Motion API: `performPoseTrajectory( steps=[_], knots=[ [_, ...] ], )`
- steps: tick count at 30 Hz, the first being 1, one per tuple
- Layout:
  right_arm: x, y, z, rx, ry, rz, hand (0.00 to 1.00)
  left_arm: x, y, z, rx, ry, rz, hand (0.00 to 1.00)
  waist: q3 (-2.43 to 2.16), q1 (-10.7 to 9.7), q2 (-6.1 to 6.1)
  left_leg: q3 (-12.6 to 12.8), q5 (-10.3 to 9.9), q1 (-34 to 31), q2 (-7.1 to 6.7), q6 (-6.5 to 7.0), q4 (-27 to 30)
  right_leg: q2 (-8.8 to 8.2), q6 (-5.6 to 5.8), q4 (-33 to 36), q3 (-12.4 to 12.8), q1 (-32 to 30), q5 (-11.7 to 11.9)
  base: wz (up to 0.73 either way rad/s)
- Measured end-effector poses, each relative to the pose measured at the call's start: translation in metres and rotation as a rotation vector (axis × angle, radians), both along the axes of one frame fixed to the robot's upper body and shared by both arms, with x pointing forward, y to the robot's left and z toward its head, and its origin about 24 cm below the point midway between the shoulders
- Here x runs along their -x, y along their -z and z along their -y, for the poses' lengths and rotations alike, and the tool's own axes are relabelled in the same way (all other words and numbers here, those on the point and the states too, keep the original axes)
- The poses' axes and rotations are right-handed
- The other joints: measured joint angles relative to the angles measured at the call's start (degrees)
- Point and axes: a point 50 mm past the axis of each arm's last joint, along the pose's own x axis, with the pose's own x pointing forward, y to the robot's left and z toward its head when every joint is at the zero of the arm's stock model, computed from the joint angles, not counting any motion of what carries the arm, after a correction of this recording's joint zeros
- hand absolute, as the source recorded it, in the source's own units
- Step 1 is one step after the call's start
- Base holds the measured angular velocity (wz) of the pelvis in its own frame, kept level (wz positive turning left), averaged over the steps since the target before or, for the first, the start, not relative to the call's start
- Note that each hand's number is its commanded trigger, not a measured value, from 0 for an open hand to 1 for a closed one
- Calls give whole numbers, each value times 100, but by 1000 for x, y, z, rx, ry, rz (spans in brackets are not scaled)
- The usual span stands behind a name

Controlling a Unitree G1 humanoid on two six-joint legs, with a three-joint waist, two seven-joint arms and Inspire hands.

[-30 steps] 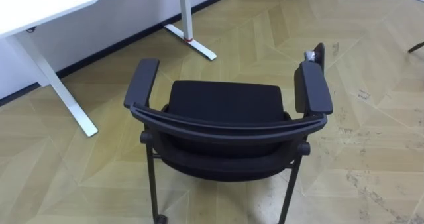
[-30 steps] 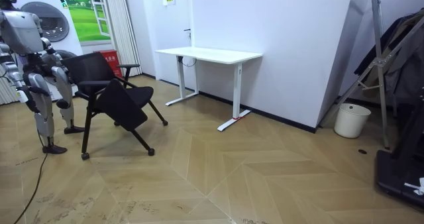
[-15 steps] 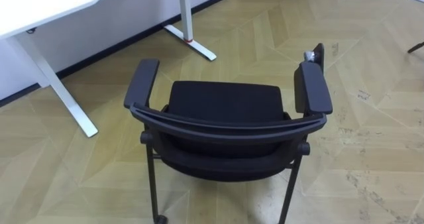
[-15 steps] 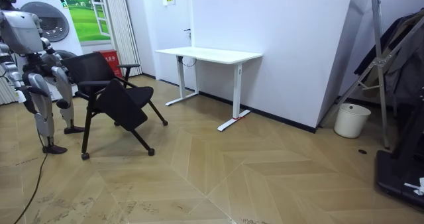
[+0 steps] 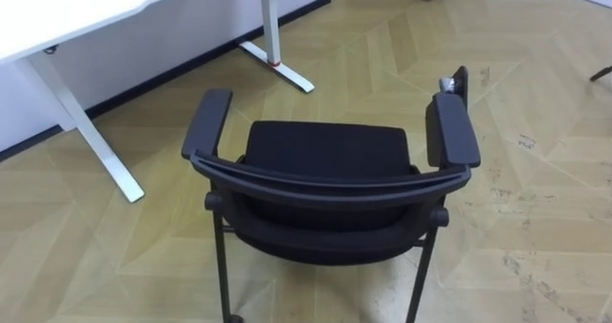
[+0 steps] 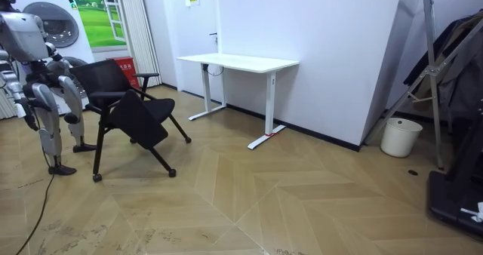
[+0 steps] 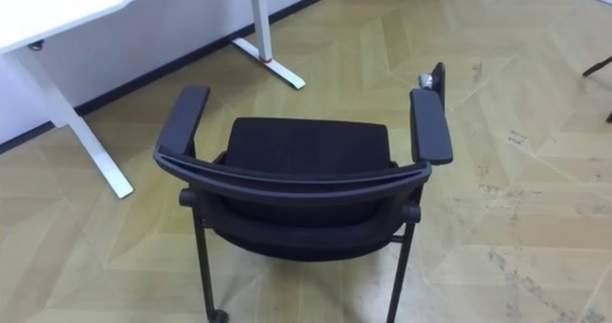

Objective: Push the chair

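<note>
Arm pose, from the room view: the robot stands upright at the left edge, close behind the chair, with both arms low beside its body. The right hand and left hand are too small there to read. We cannot tell how open either one is, or whether either touches the chair.

Eye views, near to far:
- The chair sits centre frame with its back toward us. The lower legs are cut off by the bottom edge, and one caster is just visible at lower left.
- The curved backrest rail runs across the middle, with the black seat beyond it.
- The armrests stand either side of the seat. A small grey part sits behind the tip of the frame-right one, and we can't make out what it is.
- The white desk is at upper left, with its top cropped. Its legs stand on the parquet floor, apart from the chair.
</note>
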Motion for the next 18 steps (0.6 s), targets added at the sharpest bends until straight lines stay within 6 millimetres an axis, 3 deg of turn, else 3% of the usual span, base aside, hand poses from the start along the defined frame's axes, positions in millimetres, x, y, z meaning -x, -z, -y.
performPoseTrajectory(
  steps=[7, 9, 17, 18],
  knots=[
    [6, -3, 13, 55, -18, -28, 0, -29, -22, -24, -233, 39, 80, 0, 10, -15, 133, -25, -3, -19, 3, 3, -11, 1, -1, 4, -13, 2, 1, 2],
    [6, -4, 14, 58, -10, -26, 0, -47, -33, -27, -317, 89, 130, 0, -20, -14, 182, -18, -8, -20, 2, 12, -10, 1, -2, 3, -12, -10, 2, 0],
    [2, -4, 14, 49, -47, -10, 0, -102, -74, -32, -575, 285, 306, 0, -53, -17, 264, 2, -8, -14, 2, 12, -15, 6, -1, 4, 28, -35, 1, -2],
    [3, -4, 14, 44, -47, -9, 0, -111, -84, -31, -608, 310, 354, 0, -35, -33, 236, 0, -7, -26, 2, 12, -15, 5, -1, 0, 24, -41, 1, 0]
  ],
)
